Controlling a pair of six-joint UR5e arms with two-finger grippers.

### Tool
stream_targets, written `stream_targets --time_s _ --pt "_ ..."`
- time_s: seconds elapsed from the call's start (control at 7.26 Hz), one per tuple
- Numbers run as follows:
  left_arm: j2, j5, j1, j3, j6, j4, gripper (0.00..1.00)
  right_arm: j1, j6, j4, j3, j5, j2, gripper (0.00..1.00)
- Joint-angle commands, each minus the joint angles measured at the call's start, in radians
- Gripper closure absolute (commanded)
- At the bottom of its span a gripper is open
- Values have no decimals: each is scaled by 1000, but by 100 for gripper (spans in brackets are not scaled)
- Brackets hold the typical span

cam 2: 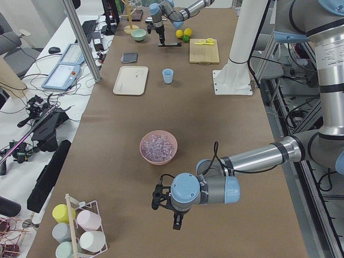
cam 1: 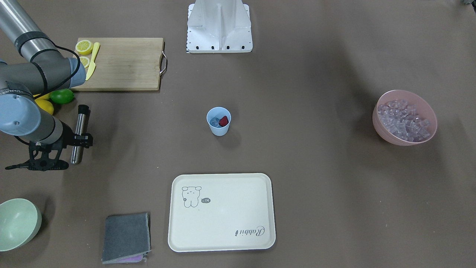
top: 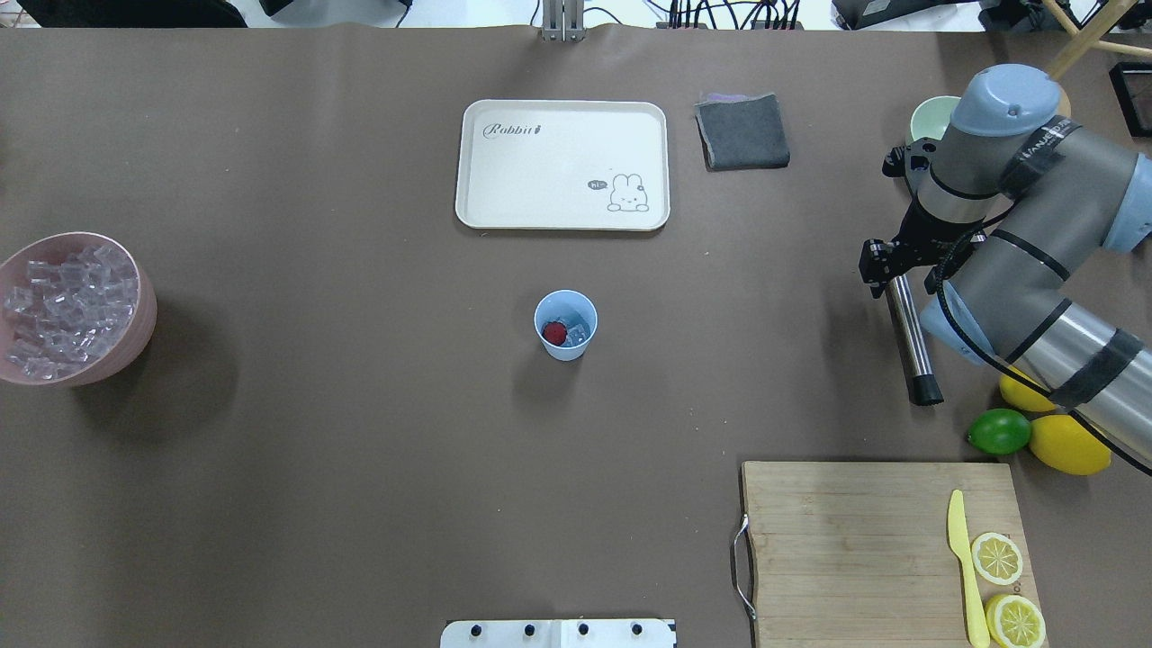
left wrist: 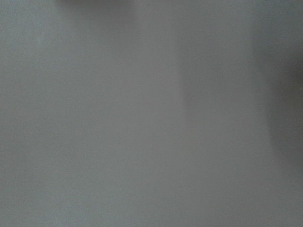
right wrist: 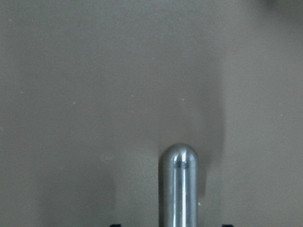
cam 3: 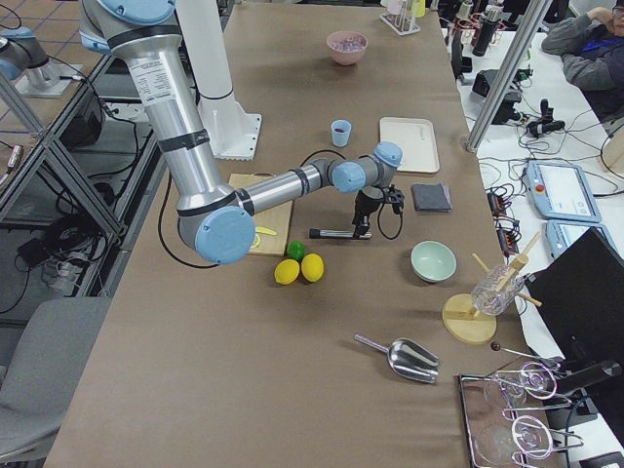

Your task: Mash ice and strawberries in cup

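Cup point(top: 565, 324): mid-table, holding strawberry point(top: 554, 333) and ice point(top: 579, 331).
Right gripper point(top: 886, 270): open at steel muddler point(top: 909, 337), far right.
Left gripper point(cam 2: 174, 212): empty, whether open or closed unclear.

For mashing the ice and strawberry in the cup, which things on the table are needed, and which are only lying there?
Needed: cup, strawberry and ice inside it, metal muddler at the right gripper.

Lying about: tray, grey cloth, cutting board, yellow knife, lemons, lime, pink bowl, green bowl.

Brown-covered table point(top: 360, 468); cluttered white side benches point(cam 2: 32, 107) run alongside it.
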Motion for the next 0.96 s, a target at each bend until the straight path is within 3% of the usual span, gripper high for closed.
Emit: stream_targets --time_s 0.0,0.14,0.41,0.83 --pt "-1 0 0 3 0 0 1 -1 -2 11 11 -2 3 0" --pt "1 0 0 4 0 0 1 0 6 83 6 -5 0 0" --pt "-17 32 2 -5 -37 22 1 34 3 93 8 -2 21 0" --pt "-69 74 112 -142 -267 240 1 98 -3 82 46 14 41 0"
